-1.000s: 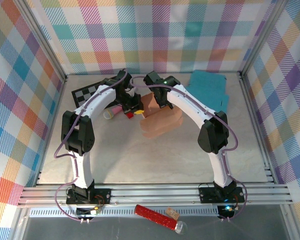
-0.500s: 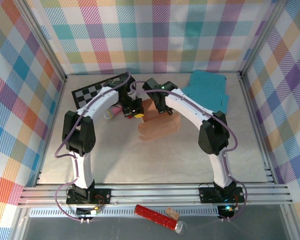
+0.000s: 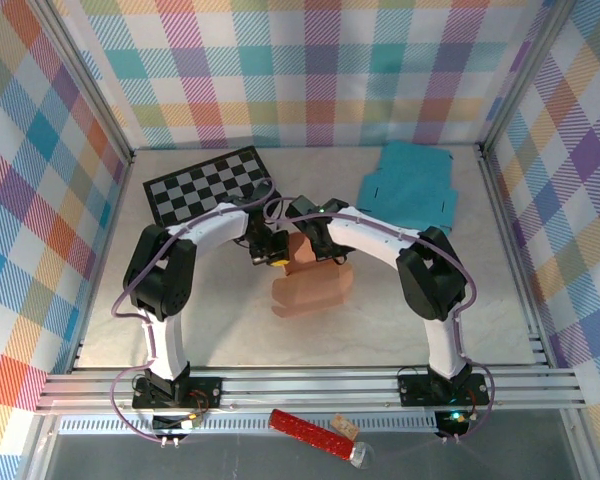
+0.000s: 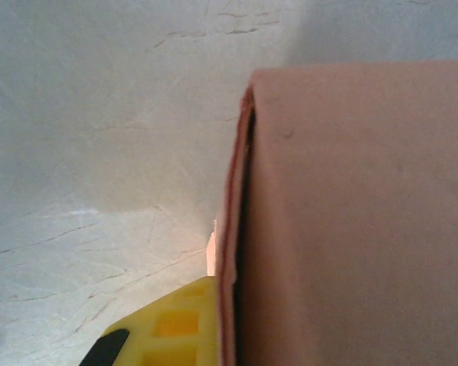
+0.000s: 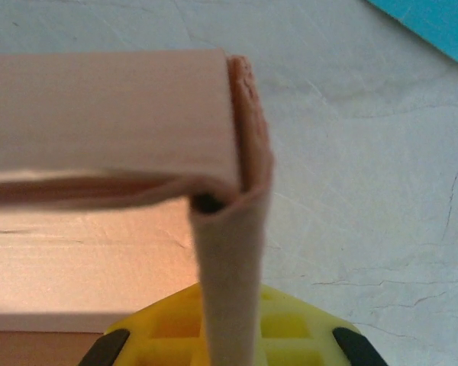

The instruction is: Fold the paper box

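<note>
Salmon-pink cardboard forms the paper box [image 3: 315, 285], which lies near the middle of the grey table [image 3: 210, 310]. A low part rests on the surface on the side toward the arm bases, and a raised part stands at its far edge, between the 2 grippers. The left gripper [image 3: 277, 256] meets the raised part at its left end. In the left wrist view 1 yellow finger [image 4: 172, 335] lies against the outer face of a doubled wall edge, the opposing finger is hidden behind the panel, and the jaws are clamped on that wall. The right gripper [image 3: 318, 250] meets the same raised part from the right. In the right wrist view a narrow flap runs down between the yellow fingers [image 5: 290, 324], which are pinched tight on it, while a broad panel crosses the upper left. Well apart from the box, a checkerboard [image 3: 205, 185] lies flat at the far left of the table and a teal sheet [image 3: 410, 185] lies at the far right.
</note>
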